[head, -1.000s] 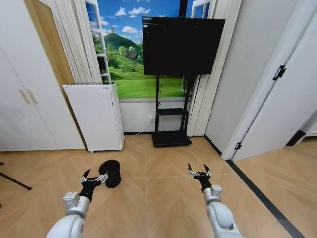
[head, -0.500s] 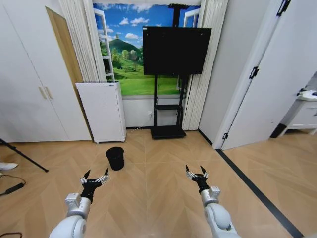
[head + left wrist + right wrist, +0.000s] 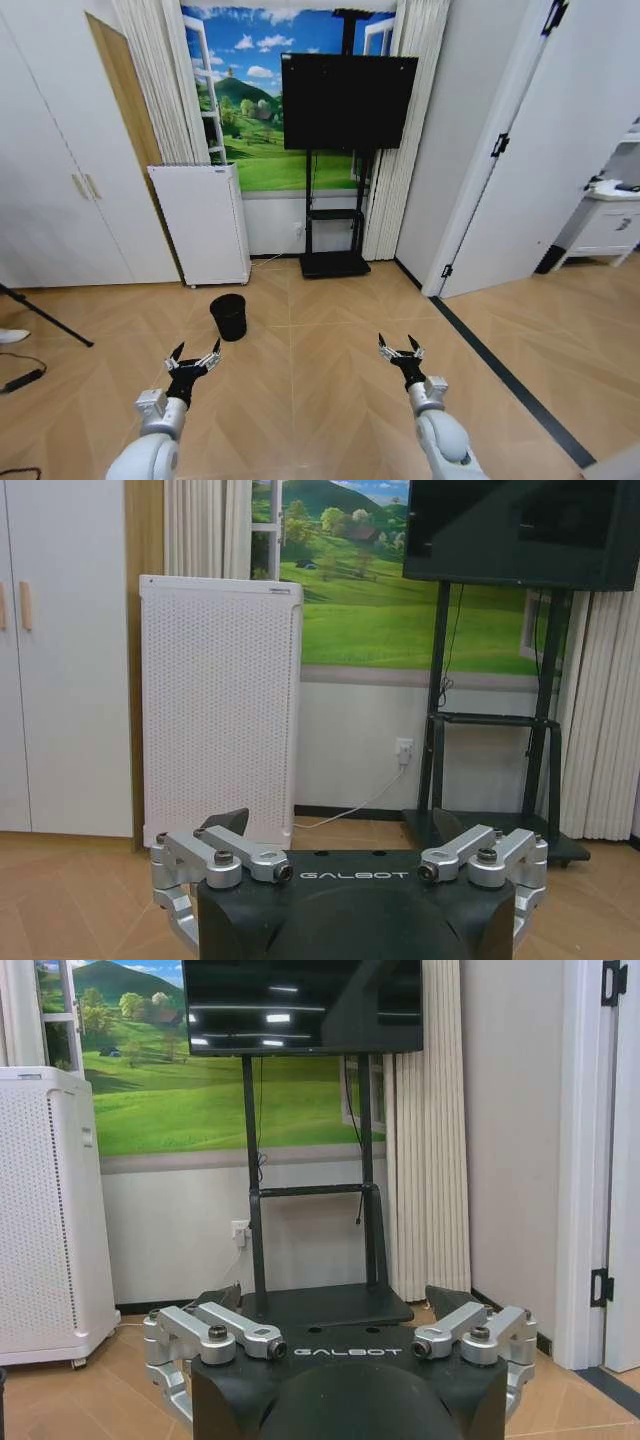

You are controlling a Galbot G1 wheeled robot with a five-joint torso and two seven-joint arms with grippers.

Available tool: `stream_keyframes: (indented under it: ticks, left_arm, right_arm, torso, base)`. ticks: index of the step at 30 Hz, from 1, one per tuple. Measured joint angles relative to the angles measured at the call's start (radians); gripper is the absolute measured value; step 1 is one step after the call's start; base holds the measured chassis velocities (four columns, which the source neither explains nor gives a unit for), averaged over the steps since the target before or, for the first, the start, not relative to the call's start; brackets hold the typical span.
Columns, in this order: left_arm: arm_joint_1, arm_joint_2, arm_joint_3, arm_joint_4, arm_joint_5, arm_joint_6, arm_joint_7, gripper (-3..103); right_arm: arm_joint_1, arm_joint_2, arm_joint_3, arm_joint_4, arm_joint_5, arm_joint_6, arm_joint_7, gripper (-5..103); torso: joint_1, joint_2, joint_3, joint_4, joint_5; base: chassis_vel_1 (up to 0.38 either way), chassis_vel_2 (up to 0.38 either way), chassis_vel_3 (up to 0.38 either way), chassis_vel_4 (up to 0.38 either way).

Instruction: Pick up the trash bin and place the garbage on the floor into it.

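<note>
The trash bin (image 3: 229, 316), small, black and round, stands upright on the herringbone parquet floor (image 3: 300, 350), in front of the white appliance. My left gripper (image 3: 193, 356) hovers open, a short way nearer to me than the bin and slightly to its left, not touching it. My right gripper (image 3: 399, 347) is held open over bare floor to the right. Each wrist view shows its own gripper, left (image 3: 345, 825) and right (image 3: 335, 1300), open with nothing between the fingers. The garbage is out of view.
A tall white perforated appliance (image 3: 200, 225) stands against the back wall, and a TV on a black stand (image 3: 335, 262) is beside it. A black strip (image 3: 500, 370) runs along the floor at right. A tripod leg (image 3: 45, 315) and a cable (image 3: 20, 380) lie at far left.
The whole picture has shifted, so the camera moved. The bin now lies farther ahead of my left gripper than a second ago. Both arms keep the same open pose.
</note>
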Motion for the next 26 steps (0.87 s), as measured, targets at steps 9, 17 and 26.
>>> stream_keyframes:
  ticks: [9,17,26]
  left_arm:
    - [0.001,0.000,-0.001,-0.001,0.002,0.000,0.002,100]
    - [0.001,0.000,-0.001,-0.002,0.002,0.000,0.003,100]
    - [0.001,0.000,-0.002,-0.002,0.002,0.000,0.003,100]
  right_arm:
    - [-0.001,0.000,0.001,0.002,-0.005,-0.004,0.001,100]
    - [-0.001,0.000,0.001,0.002,-0.005,-0.005,0.002,100]
    - [-0.001,0.000,0.001,0.003,-0.005,-0.005,0.002,100]
  torso:
    - [0.000,0.000,0.000,0.0002,0.0001]
    - [0.000,0.000,0.000,0.0001,0.0002]
    - [0.000,0.000,0.000,0.0001,0.0002]
  base:
    - [0.000,0.000,0.000,0.000]
    - [0.000,0.000,0.000,0.000]
    - [0.000,0.000,0.000,0.000]
